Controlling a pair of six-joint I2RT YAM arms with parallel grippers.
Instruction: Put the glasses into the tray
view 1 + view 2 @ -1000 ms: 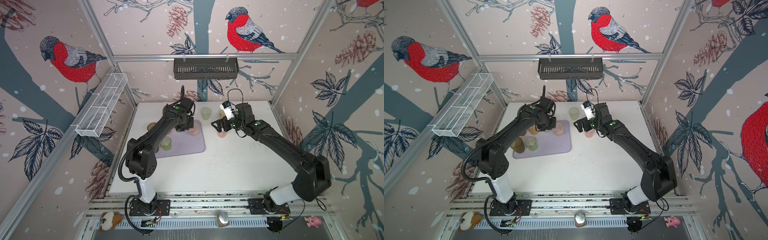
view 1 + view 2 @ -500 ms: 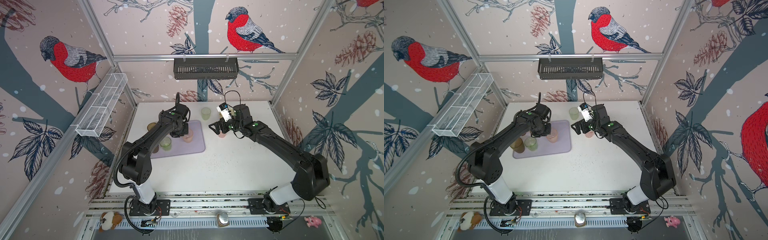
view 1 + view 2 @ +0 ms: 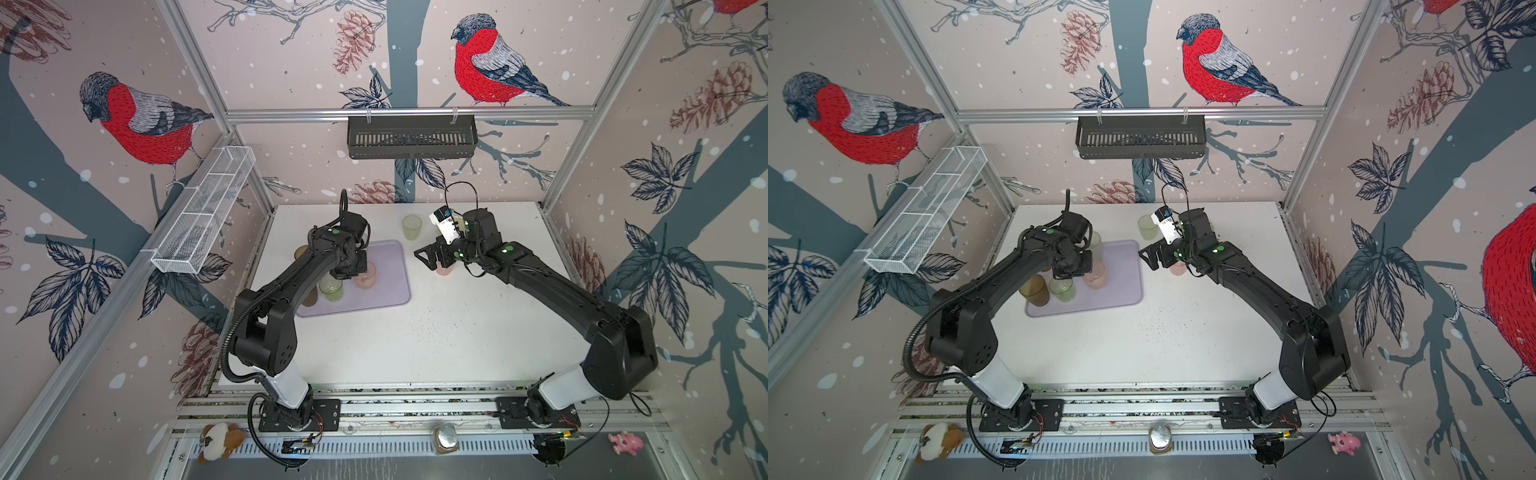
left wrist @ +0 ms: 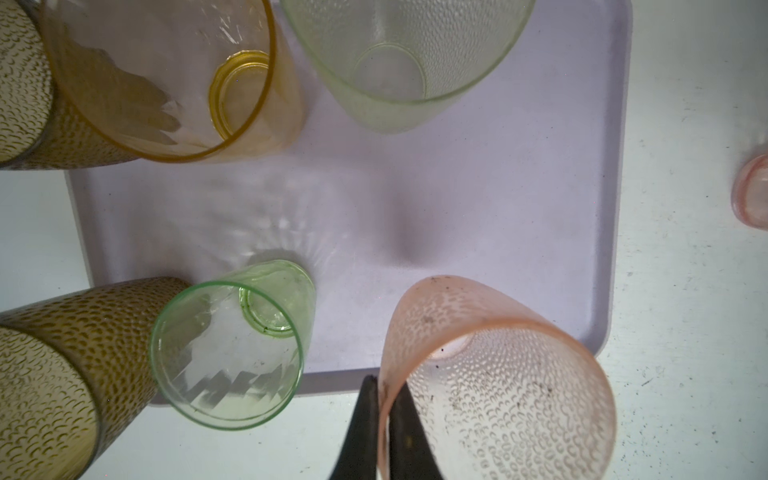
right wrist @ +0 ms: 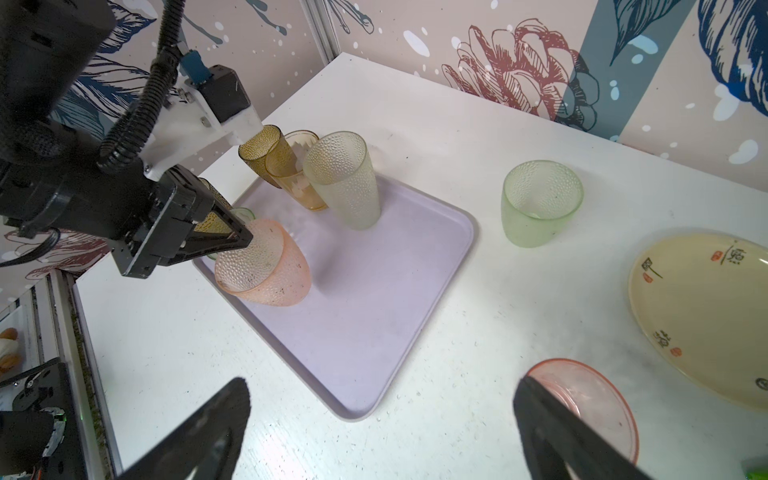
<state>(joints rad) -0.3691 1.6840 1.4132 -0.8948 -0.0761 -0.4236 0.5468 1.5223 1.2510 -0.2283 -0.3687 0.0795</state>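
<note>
Holds a dimpled pink glass in the left pincer, narrowed onto the thin wall at the rim, one finger inside and one outside. Has it tilted over the edge of the lilac tray; cannot tell whether it touches the tray floor. Just beside that pincer, on the tray: a green glass and a brown glass. Across the tray from it: an amber glass and a pale glass.

Shows the right pincer spread wide and empty, high over the table. Puts the second pink glass just beside one of its fingers, not between the two, and off the tray. Finds a pale green glass well beyond its fingertips, also on bare table.

Judges the tumblers light, thin-walled and stiff, probably slick, with some bite from the dimpled skin. Favours a rim pinch or a wide hold round the body; expects tilt from an off-centre pinch, as here.

Reads no brand or label on glasses or tray. Makes out black brush characters and red seal marks on the cream plate beside the right pincer, but cannot read them.
</note>
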